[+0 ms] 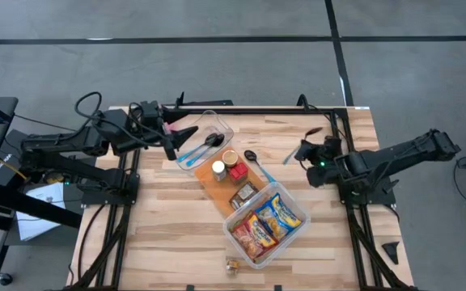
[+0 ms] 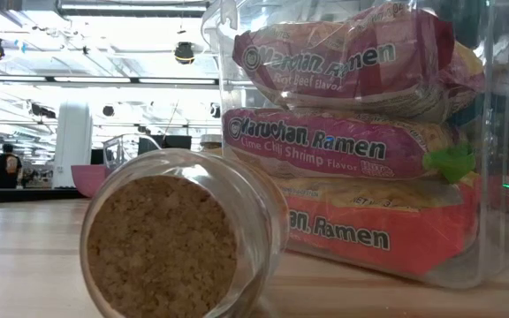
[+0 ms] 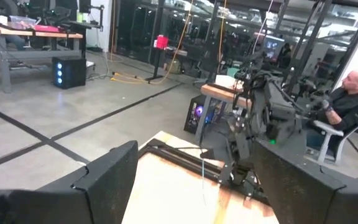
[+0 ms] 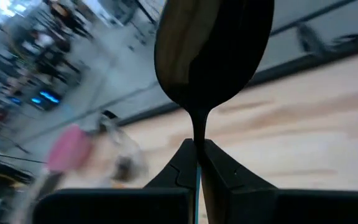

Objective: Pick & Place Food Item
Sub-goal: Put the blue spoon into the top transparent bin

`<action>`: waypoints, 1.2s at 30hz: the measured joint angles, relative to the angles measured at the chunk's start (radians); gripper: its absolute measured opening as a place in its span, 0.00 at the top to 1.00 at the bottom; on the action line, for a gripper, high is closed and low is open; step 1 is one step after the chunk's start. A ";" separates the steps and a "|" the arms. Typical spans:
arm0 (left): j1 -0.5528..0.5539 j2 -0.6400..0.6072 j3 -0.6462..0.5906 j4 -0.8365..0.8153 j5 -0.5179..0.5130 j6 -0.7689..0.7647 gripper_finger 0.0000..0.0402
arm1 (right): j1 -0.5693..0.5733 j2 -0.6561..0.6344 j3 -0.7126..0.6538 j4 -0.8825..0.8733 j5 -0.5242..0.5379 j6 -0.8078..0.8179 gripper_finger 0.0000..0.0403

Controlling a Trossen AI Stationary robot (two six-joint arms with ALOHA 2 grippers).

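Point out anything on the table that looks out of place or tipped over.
A small cork-stoppered jar lies on its side near the table's front edge, just outside the clear ramen bin. The other jars stand upright on the board.

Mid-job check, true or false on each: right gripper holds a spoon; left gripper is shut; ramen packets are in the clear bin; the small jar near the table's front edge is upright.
1. The right gripper is shut on a spoon. True.
2. The left gripper is shut. False: it is open and empty.
3. Ramen packets lie in the clear bin. True.
4. The small jar stands upright. False: it lies on its side.
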 joint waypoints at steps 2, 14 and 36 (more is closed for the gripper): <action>0.000 0.009 0.000 0.003 0.000 0.000 0.23 | -0.029 0.000 0.000 0.166 -0.002 -0.137 1.00; 0.000 0.014 0.000 0.002 0.000 0.000 0.23 | -0.201 0.004 0.002 0.890 -0.128 -0.816 1.00; -0.031 0.071 0.000 0.025 0.050 0.078 0.23 | -0.251 0.008 0.000 1.067 -0.350 -0.921 1.00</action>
